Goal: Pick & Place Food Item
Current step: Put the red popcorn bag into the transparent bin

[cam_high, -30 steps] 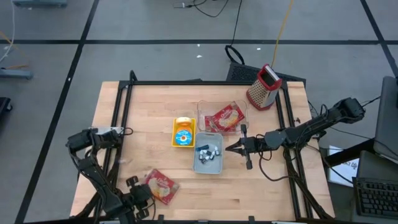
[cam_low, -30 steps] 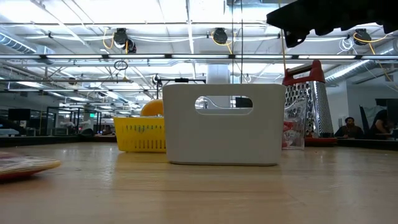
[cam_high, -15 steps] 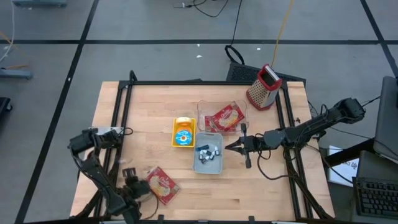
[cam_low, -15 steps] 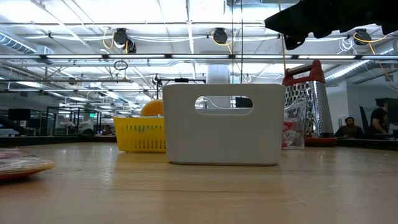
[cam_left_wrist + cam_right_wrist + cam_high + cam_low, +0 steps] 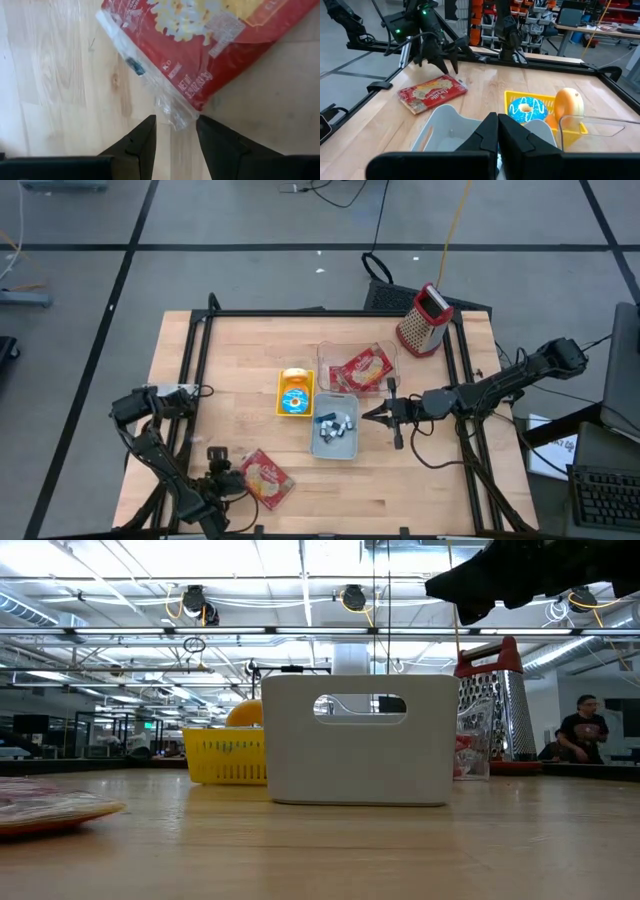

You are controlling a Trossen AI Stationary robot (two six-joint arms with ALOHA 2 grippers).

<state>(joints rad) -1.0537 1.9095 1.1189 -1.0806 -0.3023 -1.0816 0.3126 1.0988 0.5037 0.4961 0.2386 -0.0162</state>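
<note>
Red foil and clear crimped plastic fill our left wrist view: the snack packet (image 5: 200, 45) lies flat on the wood, its transparent seam reaching between the left gripper (image 5: 176, 131), whose fingers stand partly apart and hold nothing we can see. In the high view that gripper (image 5: 222, 477) sits at the lower left of the frame, just beside the packet (image 5: 266, 478), close to the table's (image 5: 420, 490) near edge; bare wood stretches to the right of it. The right gripper (image 5: 372, 416) hovers at centre right, fingers pressed together, next to the white bin (image 5: 335, 433), which holds small dark and pale pieces (too small to name). The yellow basket (image 5: 294, 392) carries a blue-iced doughnut (image 5: 523, 109); the clear tub (image 5: 357, 366) holds a second red packet. A box grater (image 5: 424, 318) stands at the upper right. In the low view the white bin hides most of what is behind it.
</note>
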